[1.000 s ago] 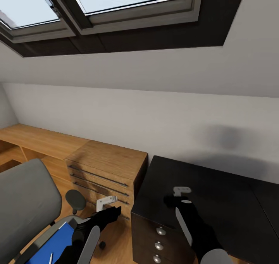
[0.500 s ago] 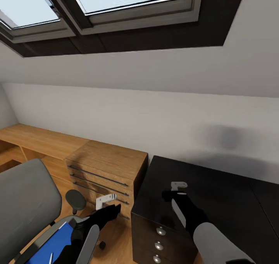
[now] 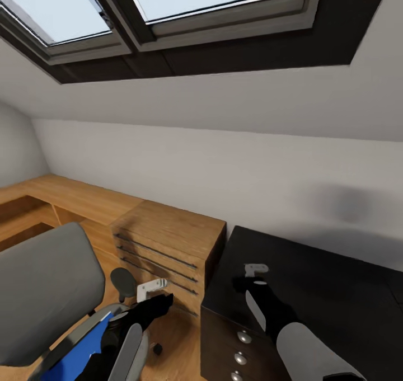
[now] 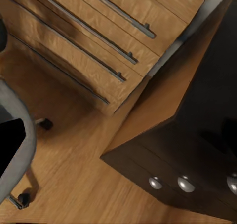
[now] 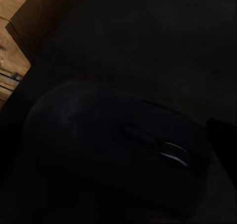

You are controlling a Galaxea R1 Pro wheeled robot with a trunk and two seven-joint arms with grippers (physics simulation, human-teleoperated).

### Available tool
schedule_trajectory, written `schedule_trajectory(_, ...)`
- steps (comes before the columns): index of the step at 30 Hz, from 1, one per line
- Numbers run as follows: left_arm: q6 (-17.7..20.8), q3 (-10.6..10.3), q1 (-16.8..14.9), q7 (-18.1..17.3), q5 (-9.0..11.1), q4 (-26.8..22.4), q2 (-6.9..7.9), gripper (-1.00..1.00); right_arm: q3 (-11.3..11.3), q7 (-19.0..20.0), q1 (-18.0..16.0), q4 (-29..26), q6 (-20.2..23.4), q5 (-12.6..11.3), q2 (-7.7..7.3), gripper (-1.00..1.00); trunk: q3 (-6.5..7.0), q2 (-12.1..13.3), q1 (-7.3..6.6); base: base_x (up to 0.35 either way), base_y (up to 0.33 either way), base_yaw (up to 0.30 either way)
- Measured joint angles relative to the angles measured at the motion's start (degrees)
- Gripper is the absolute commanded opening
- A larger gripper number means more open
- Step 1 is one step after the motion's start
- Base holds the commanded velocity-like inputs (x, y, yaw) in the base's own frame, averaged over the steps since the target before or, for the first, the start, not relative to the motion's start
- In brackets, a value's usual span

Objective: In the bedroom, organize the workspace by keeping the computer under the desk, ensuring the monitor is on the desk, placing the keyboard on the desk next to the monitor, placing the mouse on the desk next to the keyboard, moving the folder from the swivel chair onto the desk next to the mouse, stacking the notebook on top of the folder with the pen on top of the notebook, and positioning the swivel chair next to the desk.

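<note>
Currently: small dark rounded mouse at my right gripper, above glossy black desk.
Grip state unreadable; I risk dropping it near the desk's edge.

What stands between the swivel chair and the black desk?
In the head view, the light-wood chest of drawers and the left gripper lie between the swivel chair and the desk.
</note>
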Motion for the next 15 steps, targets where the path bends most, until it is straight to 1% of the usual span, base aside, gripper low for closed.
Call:
schedule_trajectory(1,0.00,0.28,0.00,0.00,0.00,0.00,0.00,1.00,-0.02,0.01,0.02,0.05,0.01,0.00,-0.02,-1.00,0.00,0.00,0.00,0.000,0.000,0.202)
schedule_trajectory(5,-0.01,0.70,-0.01,0.01,0.00,0.02,0.01,1.00,-0.04,0.07,0.01,0.31,0.19,0.00,-0.05,-1.00,0.00,0.00,0.00,0.000,0.000,0.058)
schedule_trajectory(15,-0.01,0.76,-0.01,0.01,-0.09,0.09,0.01,1.00,0.39,2.31,0.00,3.32,1.18,0.06,0.12,-1.00,0.00,0.00,0.00,0.000,0.000,0.004)
